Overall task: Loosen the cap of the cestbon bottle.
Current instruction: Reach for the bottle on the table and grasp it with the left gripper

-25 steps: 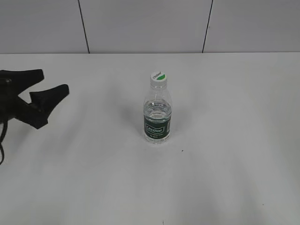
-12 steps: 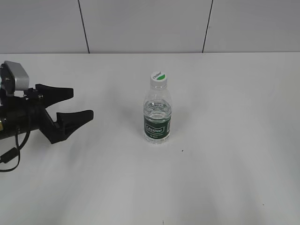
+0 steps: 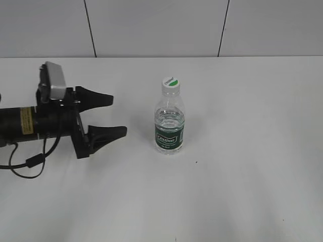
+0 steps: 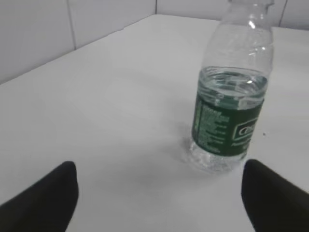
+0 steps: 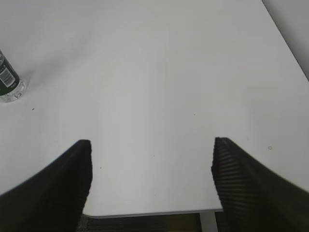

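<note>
The cestbon bottle (image 3: 169,124) stands upright mid-table, clear with a dark green label band. Its cap (image 3: 171,82) is white with a green and white top. My left gripper (image 3: 118,115) is open and empty, its black fingers pointing right at the bottle's label height, a short way to its left. In the left wrist view the bottle (image 4: 231,104) stands ahead between the open fingertips (image 4: 159,186); its cap is cut off at the top. My right gripper (image 5: 150,145) is open and empty near the table's front edge. The bottle's base (image 5: 8,84) shows at the far left there.
The white table (image 3: 242,176) ends at a tiled wall (image 3: 151,25) behind. The table's front edge (image 5: 154,211) and right edge (image 5: 289,48) show in the right wrist view. A black cable (image 3: 30,164) loops under my left arm.
My left gripper has moved right across the table toward the bottle, staying open. The bottle has not moved.
</note>
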`<action>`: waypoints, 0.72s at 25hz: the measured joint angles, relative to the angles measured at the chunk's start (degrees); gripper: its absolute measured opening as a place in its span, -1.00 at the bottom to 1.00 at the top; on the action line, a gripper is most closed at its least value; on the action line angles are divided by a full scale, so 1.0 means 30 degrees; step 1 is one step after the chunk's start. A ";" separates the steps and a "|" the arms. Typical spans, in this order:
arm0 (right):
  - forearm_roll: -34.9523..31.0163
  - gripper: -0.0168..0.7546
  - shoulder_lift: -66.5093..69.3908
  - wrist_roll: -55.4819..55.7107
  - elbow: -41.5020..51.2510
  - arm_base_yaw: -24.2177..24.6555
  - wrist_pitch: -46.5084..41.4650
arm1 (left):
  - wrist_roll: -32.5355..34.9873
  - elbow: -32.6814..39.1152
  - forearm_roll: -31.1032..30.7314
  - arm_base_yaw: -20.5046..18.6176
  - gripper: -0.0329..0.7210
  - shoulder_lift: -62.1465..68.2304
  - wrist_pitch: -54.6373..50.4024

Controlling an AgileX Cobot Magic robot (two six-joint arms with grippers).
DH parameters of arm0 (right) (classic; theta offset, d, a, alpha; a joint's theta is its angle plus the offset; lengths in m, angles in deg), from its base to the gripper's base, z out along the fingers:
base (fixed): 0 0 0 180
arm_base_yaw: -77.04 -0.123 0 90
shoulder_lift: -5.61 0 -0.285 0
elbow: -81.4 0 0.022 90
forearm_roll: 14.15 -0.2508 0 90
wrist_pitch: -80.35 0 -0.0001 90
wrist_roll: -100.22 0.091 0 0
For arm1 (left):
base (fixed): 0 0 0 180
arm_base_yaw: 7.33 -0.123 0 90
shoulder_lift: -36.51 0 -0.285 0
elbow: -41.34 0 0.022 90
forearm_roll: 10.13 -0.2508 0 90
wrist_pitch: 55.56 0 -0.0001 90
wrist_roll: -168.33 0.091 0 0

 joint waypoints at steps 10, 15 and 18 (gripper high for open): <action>0.0150 0.57 0.0000 0.0000 0.0000 0.0000 0.0000 | -0.0016 -0.2413 0.2118 0.3804 0.69 0.0730 -0.3383; 0.0000 0.57 0.0000 0.0000 0.0000 0.0000 0.0000 | -0.0033 -0.2718 0.2659 0.4102 0.67 0.2099 -0.1655; 0.0000 0.57 0.0000 0.0000 0.0000 0.0000 0.0000 | -0.0033 -0.2742 0.2719 0.4444 0.66 0.2465 -0.1404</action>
